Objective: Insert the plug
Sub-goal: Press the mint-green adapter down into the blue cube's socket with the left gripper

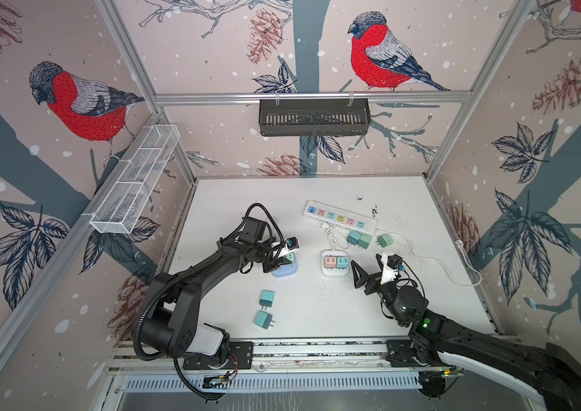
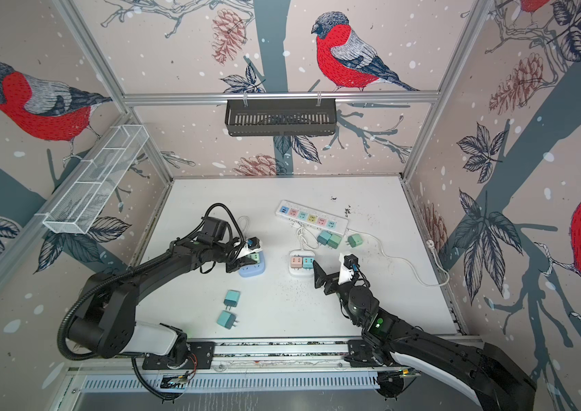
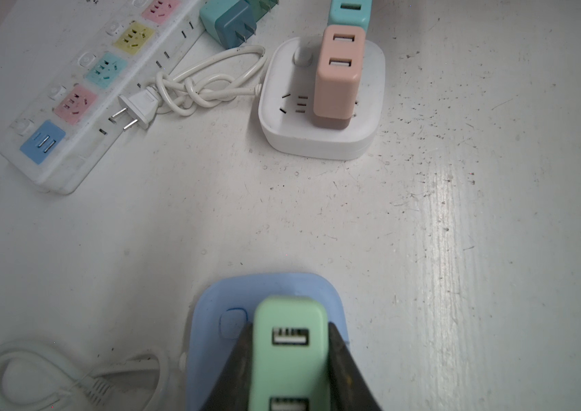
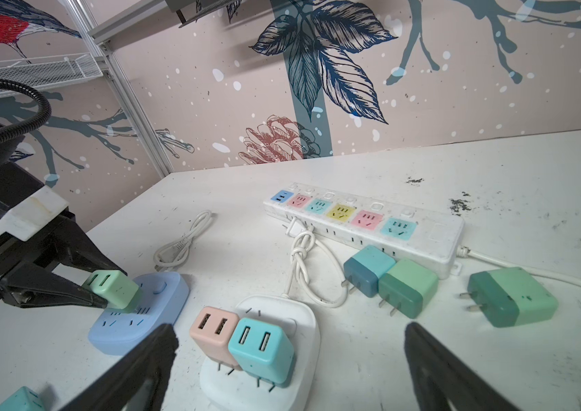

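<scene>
mint plug [image 4: 112, 288] pinched in left gripper [image 3: 289, 334], tilted on blue socket block [image 4: 132, 334], 9 o'clock of white block [image 1: 334, 272]; prongs at slots, seemingly not seated. right gripper [image 1: 365, 261] wide, empty. remaining: press home, release.

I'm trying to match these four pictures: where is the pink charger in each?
In a top view: pink charger, mid-table, beside a teal charger.
In a top view: same place.
Left wrist view: beyond the green charger.
Right wrist view: close, beside the teal charger.
Shared landmark: the white socket block under it.
</scene>
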`<state>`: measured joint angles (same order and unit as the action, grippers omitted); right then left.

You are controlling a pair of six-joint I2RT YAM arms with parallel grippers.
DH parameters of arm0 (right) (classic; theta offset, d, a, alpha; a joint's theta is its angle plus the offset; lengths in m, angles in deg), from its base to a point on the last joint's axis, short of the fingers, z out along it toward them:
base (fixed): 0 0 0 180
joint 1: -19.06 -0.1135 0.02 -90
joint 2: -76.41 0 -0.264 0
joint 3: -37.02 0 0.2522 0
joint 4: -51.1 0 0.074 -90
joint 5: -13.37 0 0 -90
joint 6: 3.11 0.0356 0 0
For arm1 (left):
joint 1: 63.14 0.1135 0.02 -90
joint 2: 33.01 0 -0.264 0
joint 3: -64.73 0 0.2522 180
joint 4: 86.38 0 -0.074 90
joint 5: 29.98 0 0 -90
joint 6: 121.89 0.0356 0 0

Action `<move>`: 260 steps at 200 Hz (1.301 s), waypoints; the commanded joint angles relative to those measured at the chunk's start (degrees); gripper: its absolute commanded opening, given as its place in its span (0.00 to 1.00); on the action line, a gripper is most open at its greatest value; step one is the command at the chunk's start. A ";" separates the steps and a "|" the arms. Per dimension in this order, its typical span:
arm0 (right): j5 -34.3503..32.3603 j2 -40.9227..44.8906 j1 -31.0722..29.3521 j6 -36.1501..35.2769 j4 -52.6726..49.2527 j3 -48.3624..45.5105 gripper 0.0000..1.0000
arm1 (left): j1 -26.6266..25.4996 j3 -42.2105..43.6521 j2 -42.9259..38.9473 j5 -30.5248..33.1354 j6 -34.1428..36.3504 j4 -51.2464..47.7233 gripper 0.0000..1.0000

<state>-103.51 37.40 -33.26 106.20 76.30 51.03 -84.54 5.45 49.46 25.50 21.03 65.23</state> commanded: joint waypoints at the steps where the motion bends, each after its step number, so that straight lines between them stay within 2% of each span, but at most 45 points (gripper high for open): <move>1: 0.21 -0.26 0.07 0.29 1.81 -4.38 1.00 | -0.04 -0.78 0.86 -1.63 1.04 -0.92 0.00; 115: 0.70 -0.99 0.22 0.37 2.39 -4.39 1.00 | -0.04 -6.06 7.30 -2.44 2.17 -6.38 0.00; 165: 0.93 -1.08 0.29 0.31 2.44 -4.29 1.00 | -0.06 -6.42 6.57 -2.73 4.20 -8.32 0.00; 260: 1.06 -1.08 0.40 0.70 2.04 -4.21 1.00 | -0.39 -6.36 8.07 -0.68 2.71 -8.24 0.00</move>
<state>-102.63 36.27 -32.89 106.42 76.82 51.03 -84.78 -0.83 56.44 23.57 23.55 59.37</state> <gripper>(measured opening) 0.996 0.283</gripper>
